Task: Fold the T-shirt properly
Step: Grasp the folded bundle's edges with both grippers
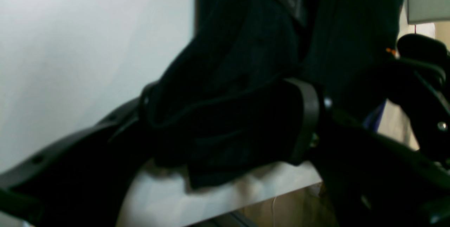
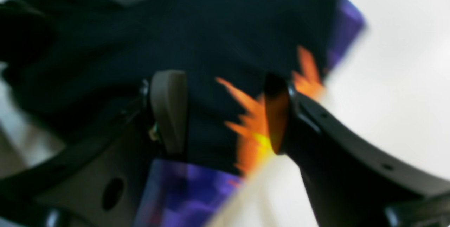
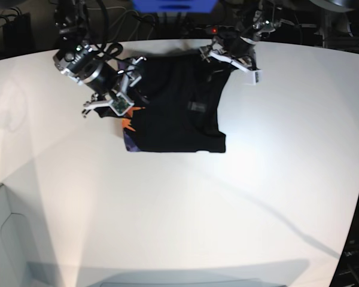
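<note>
At the arm-side edge of the white table (image 3: 167, 209), the black T-shirt (image 3: 167, 128) lies partly folded, its long body running along that edge and its plain cloth mostly uppermost. On the left, my right gripper (image 2: 225, 114) stands partly open above the cloth, gripping nothing, one finger over plain black and the other over the orange sun print (image 2: 258, 125). That print and its purple ground (image 2: 197, 184) show in a strip along the shirt's left side, facing the table's left part.

In the middle, the layers look fairly flat toward the table's center, with soft creases nearer the arms. I judge the fabric light, limp and not at all fragile; it should bend readily, but loose upper layers could slide over those beneath. For my right hand, the left border near the table's arm-side edge looks a sound place to pinch, taking every layer together.

On the right, right by the table's arm-side edge, my left gripper (image 1: 226, 121) has its fingers well apart on either side of a bunched flap; I see no firm clamp on it. That flap offers thick, yielding folds, and a shallow bite there could catch only the top layer and leave the rest rumpled on the table.
</note>
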Robot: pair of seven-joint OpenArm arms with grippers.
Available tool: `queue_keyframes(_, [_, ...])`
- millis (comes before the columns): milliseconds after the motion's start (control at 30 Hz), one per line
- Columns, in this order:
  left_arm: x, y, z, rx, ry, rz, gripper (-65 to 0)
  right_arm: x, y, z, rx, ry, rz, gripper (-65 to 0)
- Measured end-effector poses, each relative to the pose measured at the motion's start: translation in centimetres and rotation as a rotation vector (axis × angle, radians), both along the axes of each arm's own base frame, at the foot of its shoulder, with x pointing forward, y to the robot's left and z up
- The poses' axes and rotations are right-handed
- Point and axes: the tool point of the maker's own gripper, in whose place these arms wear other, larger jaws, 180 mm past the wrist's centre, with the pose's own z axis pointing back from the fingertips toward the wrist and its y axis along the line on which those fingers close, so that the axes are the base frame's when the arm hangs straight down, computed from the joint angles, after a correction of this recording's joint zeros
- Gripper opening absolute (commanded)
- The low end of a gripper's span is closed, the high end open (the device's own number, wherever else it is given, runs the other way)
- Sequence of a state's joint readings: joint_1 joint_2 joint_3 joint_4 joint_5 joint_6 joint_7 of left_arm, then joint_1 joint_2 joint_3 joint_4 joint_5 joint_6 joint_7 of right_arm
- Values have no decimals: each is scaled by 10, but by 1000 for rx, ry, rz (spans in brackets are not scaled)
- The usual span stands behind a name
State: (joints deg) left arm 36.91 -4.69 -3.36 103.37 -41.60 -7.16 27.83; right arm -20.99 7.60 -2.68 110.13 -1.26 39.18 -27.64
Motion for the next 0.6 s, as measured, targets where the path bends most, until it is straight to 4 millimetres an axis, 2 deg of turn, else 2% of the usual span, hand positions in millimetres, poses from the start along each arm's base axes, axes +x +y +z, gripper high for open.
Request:
queue_keyframes(133, [-7,-13,1,-4,4,-80,-389,0,-15,-2,-15,7,-42,-295])
queue_keyframes(200, [-11,-22,4,-10,-2,-122,-430,-7,-23,-7,-22,24,-61,-295])
queue_keyframes(367, [-15,-36,13,-20,-22,-190,-436,-26,-24,-17,-24,74,-64,-295])
queue_keyframes(467, [-12,-41,23,-31,-47,-198,-436,-28,-24,-18,-24,81,-65,-295])
queue_keyframes(600, [-8,-43,33,-38,-73,-201,-436,-25,-40,-18,-42,77,-106,-295])
